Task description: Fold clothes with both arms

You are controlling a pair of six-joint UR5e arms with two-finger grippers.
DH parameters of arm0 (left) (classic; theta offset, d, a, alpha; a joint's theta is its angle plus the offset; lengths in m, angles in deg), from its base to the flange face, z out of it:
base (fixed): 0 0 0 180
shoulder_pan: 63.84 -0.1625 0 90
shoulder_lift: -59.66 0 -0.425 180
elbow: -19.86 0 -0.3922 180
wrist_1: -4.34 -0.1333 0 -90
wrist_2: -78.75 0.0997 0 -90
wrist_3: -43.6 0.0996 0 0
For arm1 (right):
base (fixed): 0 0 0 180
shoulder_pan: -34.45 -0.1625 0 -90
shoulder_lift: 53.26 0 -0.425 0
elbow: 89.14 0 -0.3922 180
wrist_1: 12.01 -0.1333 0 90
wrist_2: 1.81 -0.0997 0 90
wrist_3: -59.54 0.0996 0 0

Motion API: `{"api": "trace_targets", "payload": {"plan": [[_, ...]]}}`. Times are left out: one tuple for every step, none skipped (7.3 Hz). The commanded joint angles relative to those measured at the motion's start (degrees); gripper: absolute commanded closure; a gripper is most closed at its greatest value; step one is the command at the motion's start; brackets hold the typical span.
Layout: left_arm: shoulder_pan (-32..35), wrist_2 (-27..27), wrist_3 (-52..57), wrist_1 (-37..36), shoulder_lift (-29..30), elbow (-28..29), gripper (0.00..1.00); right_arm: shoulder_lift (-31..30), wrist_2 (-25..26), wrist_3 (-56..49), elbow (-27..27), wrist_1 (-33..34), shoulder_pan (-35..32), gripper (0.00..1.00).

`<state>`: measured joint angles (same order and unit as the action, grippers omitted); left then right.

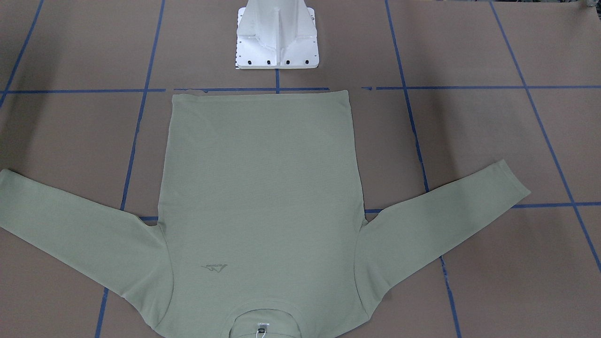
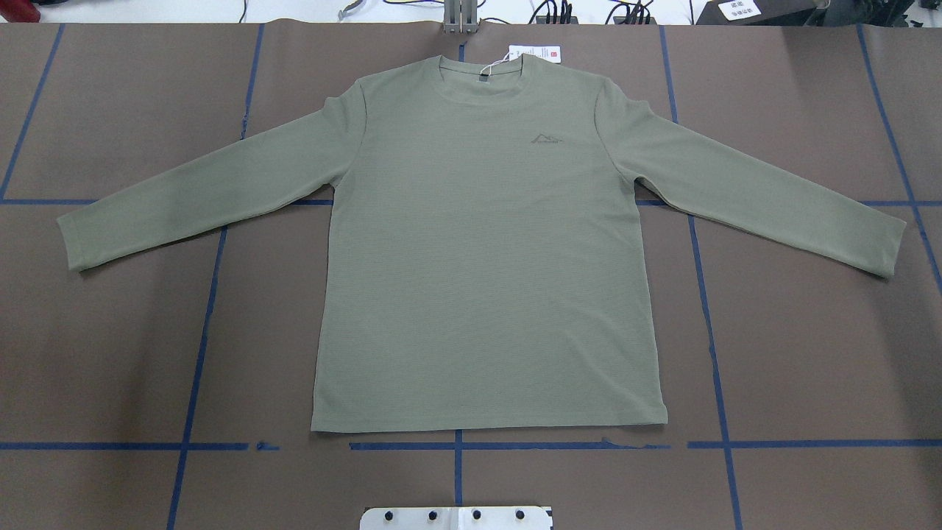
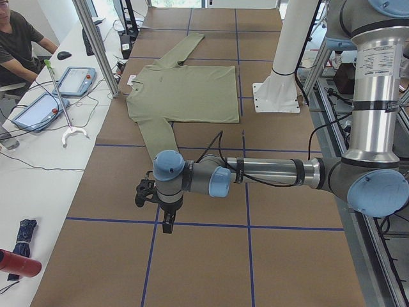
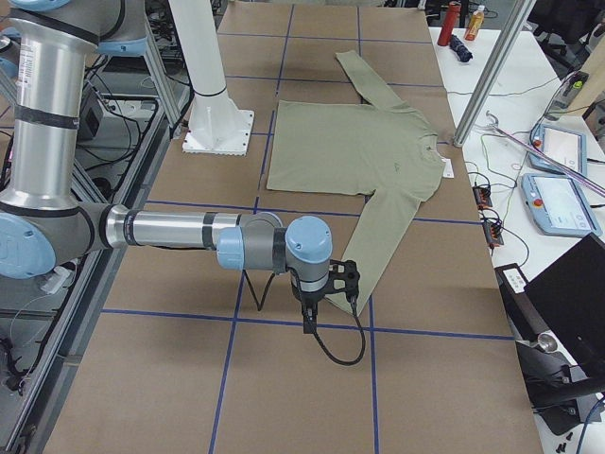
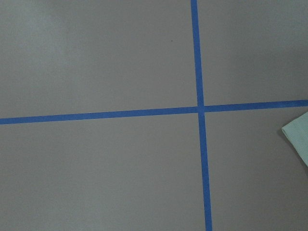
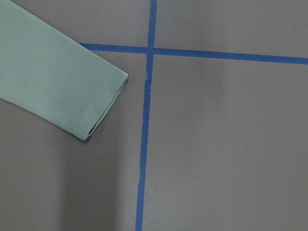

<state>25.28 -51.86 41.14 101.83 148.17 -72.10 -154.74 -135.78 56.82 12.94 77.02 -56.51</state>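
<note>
Pincers are wide open on both sides. The left pincer [image 3: 167, 225] shows only in the left-end view and the right pincer [image 4: 309, 322] only in the right-end view. Each is a small black shape under its wrist. Neither wrist camera catches its own fingers.

The overhead and front-facing views hold no arm. They do show me the sage-green long-sleeved knit shirt [image 2: 486, 243] lying flat, front up, mid-table on the brown paper-covered table [image 2: 110, 353]. Both sleeves are spread and both cuffs are free, so neither pincer holds cloth. Its hem lies near the white metal pedestal [image 1: 277, 37], with its round neck at the far edge.

The white paper hang tag [image 2: 535, 53] is plain from overhead, just beyond the collar. The front-facing view cuts it off at the bottom edge.

The silver-grey left arm [image 3: 268, 173] reaches over bare table, and its wrist hides the left cuff. The left wrist camera sees only a corner of that cuff, beside the crossing blue tape lines [image 5: 199, 108]. The silver-grey right arm [image 4: 180, 230] has its pincer just beside the right cuff, which the right wrist camera shows whole.
</note>
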Motion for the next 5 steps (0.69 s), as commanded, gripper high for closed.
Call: {"api": "trace_targets", "payload": {"plan": [[0.0,0.0,0.1,-0.1,0.0,0.0,0.0,0.4,-0.5,0.3,0.3,-0.2,0.0,0.0],[0.0,0.0,0.2,0.3,0.0,0.2,0.0,0.7,-0.8,0.8,0.2,-0.2,0.1,0.0],[-0.1,0.0,0.1,0.6,0.0,0.1,0.0,0.8,-0.9,1.0,0.1,-0.7,0.1,0.0],[-0.4,0.0,0.1,2.3,0.5,0.2,0.0,1.8,-0.3,1.0,0.1,-1.4,1.6,0.0],[-1.7,0.5,-0.3,4.2,1.0,0.4,0.0,3.5,-0.7,2.4,0.3,-1.8,1.8,0.0]]}}
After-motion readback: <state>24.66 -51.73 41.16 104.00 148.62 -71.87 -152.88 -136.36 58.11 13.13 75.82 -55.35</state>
